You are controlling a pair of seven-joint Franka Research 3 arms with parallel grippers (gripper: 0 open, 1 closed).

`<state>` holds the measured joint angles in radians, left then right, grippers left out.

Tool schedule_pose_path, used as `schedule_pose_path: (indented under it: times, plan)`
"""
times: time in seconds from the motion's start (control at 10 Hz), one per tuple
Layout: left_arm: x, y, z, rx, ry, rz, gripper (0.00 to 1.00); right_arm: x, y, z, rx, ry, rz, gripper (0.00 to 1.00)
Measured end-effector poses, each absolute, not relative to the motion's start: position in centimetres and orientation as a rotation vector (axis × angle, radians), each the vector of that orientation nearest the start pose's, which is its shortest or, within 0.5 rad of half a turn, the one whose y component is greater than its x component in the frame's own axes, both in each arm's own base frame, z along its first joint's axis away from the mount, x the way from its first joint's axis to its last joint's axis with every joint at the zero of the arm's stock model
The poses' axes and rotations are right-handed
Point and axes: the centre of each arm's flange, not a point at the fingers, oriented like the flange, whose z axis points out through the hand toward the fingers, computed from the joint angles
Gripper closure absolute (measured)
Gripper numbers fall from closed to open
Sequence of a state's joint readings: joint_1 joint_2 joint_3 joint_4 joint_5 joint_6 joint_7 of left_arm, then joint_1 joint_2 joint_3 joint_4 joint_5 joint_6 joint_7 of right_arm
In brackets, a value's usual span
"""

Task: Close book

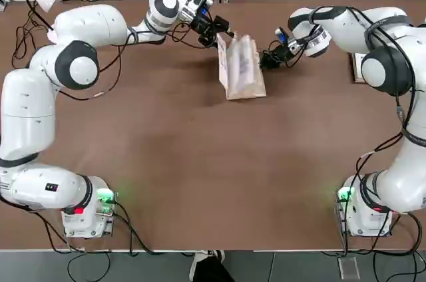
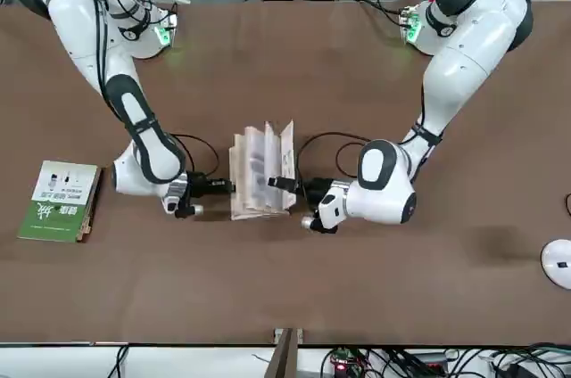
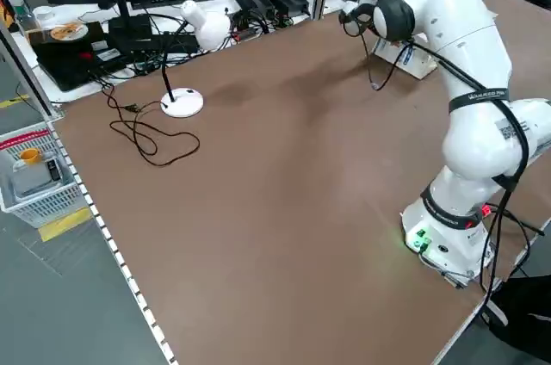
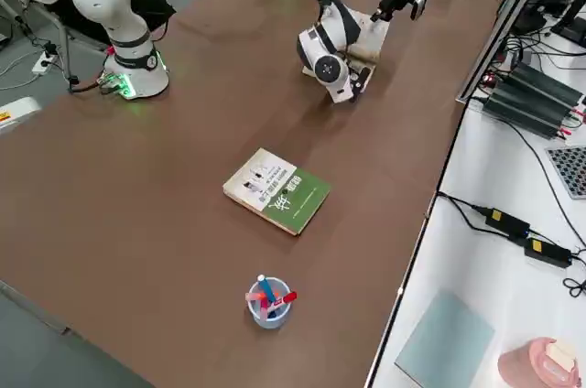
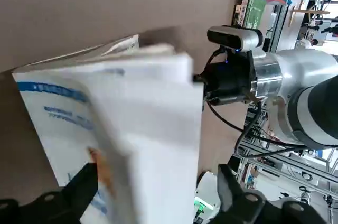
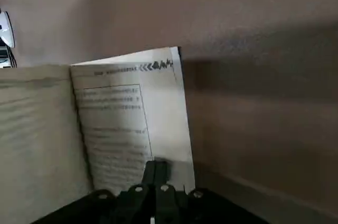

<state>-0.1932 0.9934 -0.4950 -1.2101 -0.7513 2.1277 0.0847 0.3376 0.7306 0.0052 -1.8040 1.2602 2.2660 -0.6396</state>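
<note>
White pages stand fanned and half upright in the middle of the brown desk (image 1: 200, 162): the book (image 1: 241, 67) is partly closed, not shut. One cover with a blue band, seen in the left wrist view, is raised off the desk, and the leaves between the two covers are loose and splayed. I judge the job about halfway: the raised side has to be carried over onto the other half and pressed flat, and both tools then have to let go.

The left tool (image 1: 222, 32) is at the far corner of the book, on the side toward the left arm; its fingers stand apart with the blue-banded cover and a wad of pages between them, so it seems to be pushing or lifting that side rather than pinching it. The right tool (image 1: 269, 60) is at the opposite long edge, its fingers together and pressed low against the printed page there, apparently pinning that half to the desk; I cannot tell whether a leaf is caught between them.

The book's long axis runs roughly from the robot's side toward the far edge of the desk, slightly skewed, with the spine lying along that line and the open leaves facing upward. A green-and-white book (image 2: 61, 200) lies well apart, beyond the right arm.
</note>
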Motion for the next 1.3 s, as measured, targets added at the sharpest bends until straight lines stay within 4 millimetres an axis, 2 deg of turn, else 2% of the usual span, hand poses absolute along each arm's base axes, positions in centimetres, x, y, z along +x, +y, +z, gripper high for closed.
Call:
schedule_pose_path:
  times: [0.4,0.7,1.0,1.3]
  plan:
    - [64.3,-41.8,23.9,2.124,-0.115,-0.357,0.01,58.7,22.9,12.9,-2.285,0.023,0.128,0.98]
    - [64.6,-41.8,24.9,2.129,-0.092,-0.345,0.01,58.9,21.5,12.9,-2.248,0.040,0.159,0.98]
    - [64.5,-42.7,27.9,2.224,-0.107,-0.284,0.01,59.3,20.5,13.0,-2.233,0.057,0.162,0.98]
    - [64.2,-43.2,31.2,2.376,-0.199,-0.191,0.01,59.7,19.2,13.3,-2.201,0.066,0.179,0.98]
